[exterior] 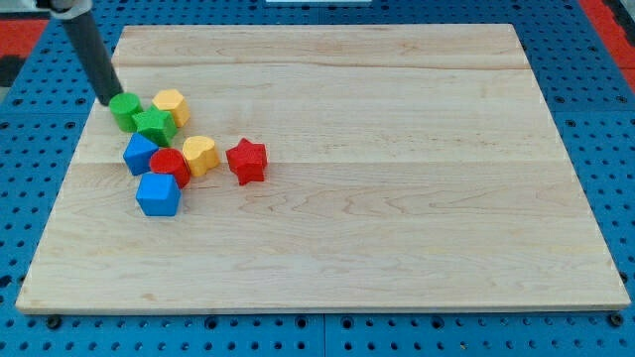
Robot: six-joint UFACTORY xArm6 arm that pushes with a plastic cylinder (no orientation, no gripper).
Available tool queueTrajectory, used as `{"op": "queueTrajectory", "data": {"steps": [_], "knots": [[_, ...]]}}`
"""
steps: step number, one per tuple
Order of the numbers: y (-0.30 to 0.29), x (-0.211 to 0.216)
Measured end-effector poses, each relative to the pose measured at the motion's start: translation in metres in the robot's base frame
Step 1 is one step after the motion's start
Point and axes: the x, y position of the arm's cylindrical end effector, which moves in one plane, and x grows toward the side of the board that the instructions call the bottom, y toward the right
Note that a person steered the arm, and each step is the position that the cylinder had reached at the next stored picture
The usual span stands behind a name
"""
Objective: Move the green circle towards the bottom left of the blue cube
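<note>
The green circle [125, 109] lies near the board's left edge, touching a green star [155, 125] on its right. My tip [108, 100] is at the circle's upper left, touching or nearly touching it. A blue triangle [139, 154] lies below the green star, and a blue cube [159, 194] lies lower still.
A yellow block [171, 103] sits right of the green circle. A red circle [171, 166], a yellow heart [199, 155] and a red star [246, 161] lie in the cluster to the right of the blue triangle. The wooden board [397, 198] ends close on the left.
</note>
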Motion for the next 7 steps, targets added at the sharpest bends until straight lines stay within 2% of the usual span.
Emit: {"op": "queueTrajectory", "data": {"steps": [1,3,6,7], "knots": [[-0.016,0.032],[-0.031,-0.018],[0.058,-0.007],[0.057,0.012]]}}
